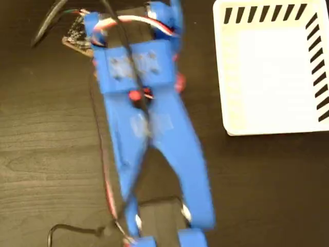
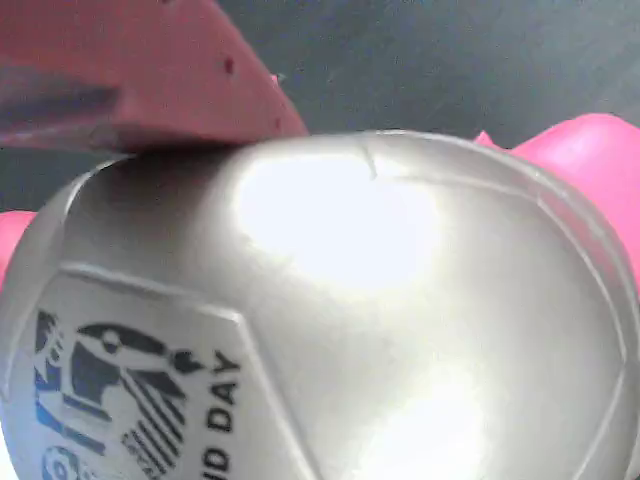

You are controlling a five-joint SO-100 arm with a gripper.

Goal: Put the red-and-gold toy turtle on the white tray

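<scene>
Red-and-gold toy turtle (image 2: 340, 320), a squishy thing with a shiny domed shell that reads silvery in the wrist view and carries a black printed mark, fills nearly the whole wrist view, with coral-pink flesh showing at the right edge and a sliver at the left. One finger (image 2: 130, 80), reddish-pink in this view, lies across the top of the shell and seems to touch it; the opposing finger is out of sight, so whether the gripper is clenched on the turtle or only resting against it cannot be told. In the fixed view the blue plastic arm (image 1: 149, 134) stretches up the dark wooden table (image 1: 46, 154), and only a small red patch at its right flank hints at the toy beneath. The large flat white tray (image 1: 272, 77) with black diagonal stripes on two edges sits well apart at upper right, nothing on it. By my judgement the approach is done, though whether the turtle is grasped and lifted I cannot say; carrying and releasing over the tray both remain.
</scene>
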